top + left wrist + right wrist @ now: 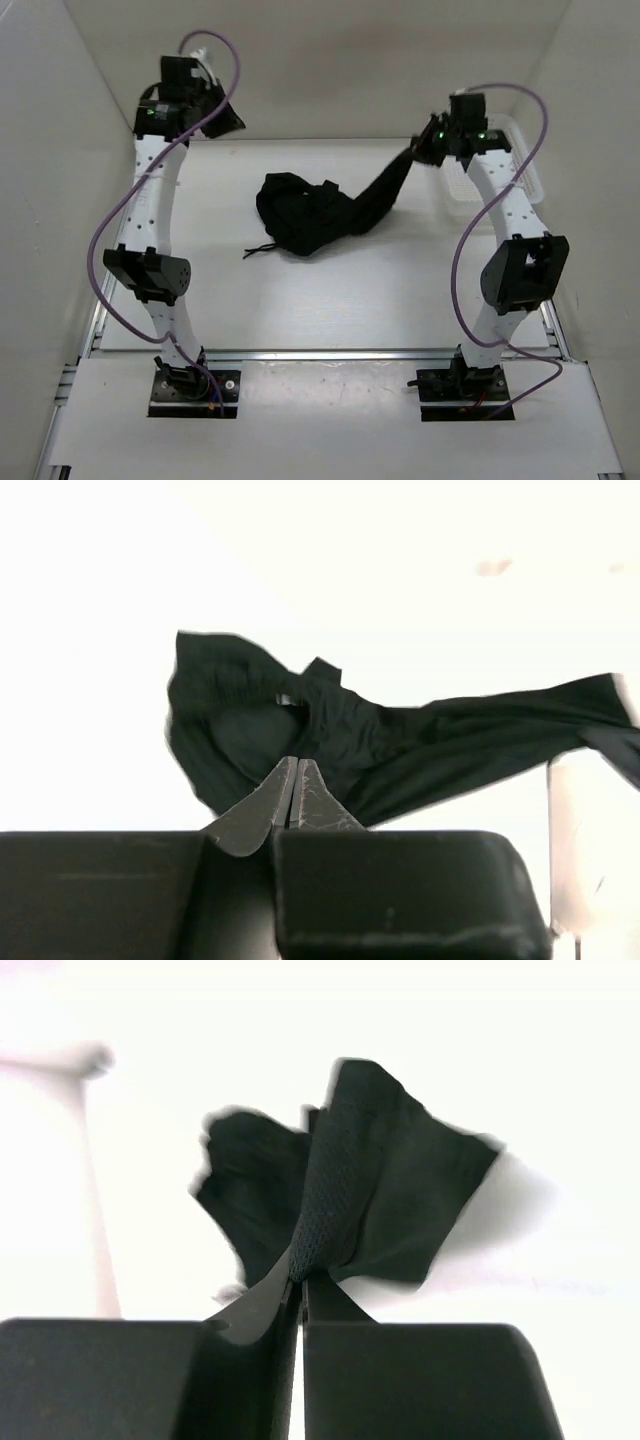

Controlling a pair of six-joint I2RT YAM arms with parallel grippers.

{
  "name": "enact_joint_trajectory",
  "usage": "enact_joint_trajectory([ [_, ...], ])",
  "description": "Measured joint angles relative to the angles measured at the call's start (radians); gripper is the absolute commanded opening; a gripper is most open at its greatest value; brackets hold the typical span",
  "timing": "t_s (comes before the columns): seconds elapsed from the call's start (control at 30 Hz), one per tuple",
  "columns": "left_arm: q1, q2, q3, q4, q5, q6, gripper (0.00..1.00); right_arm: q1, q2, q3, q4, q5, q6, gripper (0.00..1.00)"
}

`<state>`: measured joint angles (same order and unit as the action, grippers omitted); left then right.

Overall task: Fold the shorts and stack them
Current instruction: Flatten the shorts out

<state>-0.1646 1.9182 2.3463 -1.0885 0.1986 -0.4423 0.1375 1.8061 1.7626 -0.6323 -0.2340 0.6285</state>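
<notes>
Two closed pincers over one garment. Right gripper point(298, 1278): pinches one end of the shorts point(305, 215), holds it stretched above the table point(330, 300) near the white basket point(530, 180). Left gripper point(296, 765): fingers together, empty, apart from the heap mid-table.

The left arm point(160, 190) and right arm point(505, 205) are white perforated links with black joint housings point(150, 272). Each trails a purple cable point(96, 262) from a black base plate point(230, 385) on the near side of the silver rail point(320, 354). The left gripper point(297, 762) and right gripper point(299, 1285) have dark wedge-shaped fingers point(260, 815).
</notes>
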Motion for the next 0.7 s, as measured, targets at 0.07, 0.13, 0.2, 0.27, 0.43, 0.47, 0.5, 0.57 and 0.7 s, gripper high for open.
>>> enact_joint_trajectory([
  [0.07,0.042,-0.027,0.031,0.031,0.013,-0.003,0.1,0.0,-0.017,0.125,0.0,0.003,-0.012,0.0],
  [0.13,0.06,-0.071,0.008,0.047,0.026,-0.003,0.1,0.0,-0.07,0.146,0.005,0.008,-0.025,0.0],
  [0.2,0.055,-0.118,-0.041,0.057,0.039,-0.003,0.1,0.002,-0.147,0.08,0.0,0.023,-0.035,0.0],
  [0.27,0.033,-0.163,-0.118,0.066,0.056,-0.003,0.1,0.003,-0.222,-0.038,0.003,0.049,-0.039,0.0],
  [0.43,-0.096,-0.174,-0.327,0.085,0.083,-0.012,0.1,0.01,-0.328,-0.445,-0.002,0.131,-0.045,0.0],
  [0.47,-0.134,-0.151,-0.361,0.087,0.086,-0.018,0.1,0.01,-0.328,-0.513,-0.005,0.146,-0.045,0.0],
  [0.5,-0.169,-0.123,-0.382,0.087,0.088,-0.025,0.13,0.01,-0.328,-0.566,-0.012,0.16,-0.045,0.0],
  [0.57,-0.243,-0.043,-0.408,0.087,0.097,-0.038,0.37,0.01,-0.328,-0.643,-0.04,0.179,-0.045,0.0],
  [0.7,-0.364,0.134,-0.406,0.095,0.113,-0.054,0.77,0.008,-0.353,-0.671,-0.045,0.203,-0.054,0.0],
])
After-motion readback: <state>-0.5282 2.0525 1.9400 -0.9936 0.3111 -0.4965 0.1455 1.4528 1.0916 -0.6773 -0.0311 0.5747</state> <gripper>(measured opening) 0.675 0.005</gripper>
